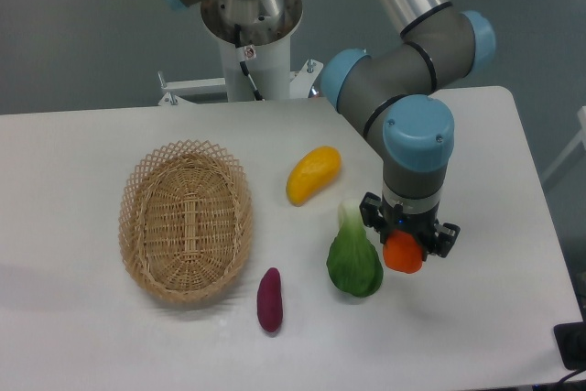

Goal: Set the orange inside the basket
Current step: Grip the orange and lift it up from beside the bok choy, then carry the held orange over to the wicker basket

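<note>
Orange-red, the orange (403,252) sits clamped in the tool (406,243) beside the green vegetable (354,263).

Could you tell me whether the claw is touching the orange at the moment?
Touching: the fixed camera shows the claw closed around the orange, its fingers pressed against both sides.

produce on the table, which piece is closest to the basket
The purple sweet potato, lying just off the basket at its lower right rim. The yellow mango, green vegetable and orange at the gripper all sit farther right.
</note>
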Robot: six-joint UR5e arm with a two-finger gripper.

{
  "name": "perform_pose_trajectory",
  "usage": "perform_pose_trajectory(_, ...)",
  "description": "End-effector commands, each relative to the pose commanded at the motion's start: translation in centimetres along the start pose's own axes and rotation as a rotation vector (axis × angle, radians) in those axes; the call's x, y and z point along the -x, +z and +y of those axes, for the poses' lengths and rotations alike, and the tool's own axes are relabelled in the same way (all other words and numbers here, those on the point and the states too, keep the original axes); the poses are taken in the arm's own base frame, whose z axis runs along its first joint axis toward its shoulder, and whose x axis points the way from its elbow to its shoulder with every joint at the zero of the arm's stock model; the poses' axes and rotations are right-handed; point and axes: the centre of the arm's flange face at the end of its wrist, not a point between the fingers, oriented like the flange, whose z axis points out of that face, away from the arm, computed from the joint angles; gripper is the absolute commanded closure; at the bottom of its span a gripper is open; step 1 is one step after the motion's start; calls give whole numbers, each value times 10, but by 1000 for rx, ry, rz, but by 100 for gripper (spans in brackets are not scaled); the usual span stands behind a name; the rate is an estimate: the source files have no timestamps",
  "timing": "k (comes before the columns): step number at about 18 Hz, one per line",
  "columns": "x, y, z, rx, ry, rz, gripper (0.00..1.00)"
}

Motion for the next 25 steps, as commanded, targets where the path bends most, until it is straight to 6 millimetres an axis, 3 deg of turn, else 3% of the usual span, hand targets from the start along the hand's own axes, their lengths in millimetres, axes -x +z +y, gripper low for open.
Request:
perform_pose_trajectory(10, -8, -4, -6, 1, 14, 6, 45)
perform_pose_trajectory(13, -17, -3, -3, -1, 18, 19, 45)
perform_pose_trajectory(17, -31, -6, -14, -17, 40, 27, 45)
perform_pose_trajectory(22, -70, -15, -25, -41, 86, 43, 45)
perform_pose_trajectory(25, -94, -10, -37, -39, 120, 61, 43)
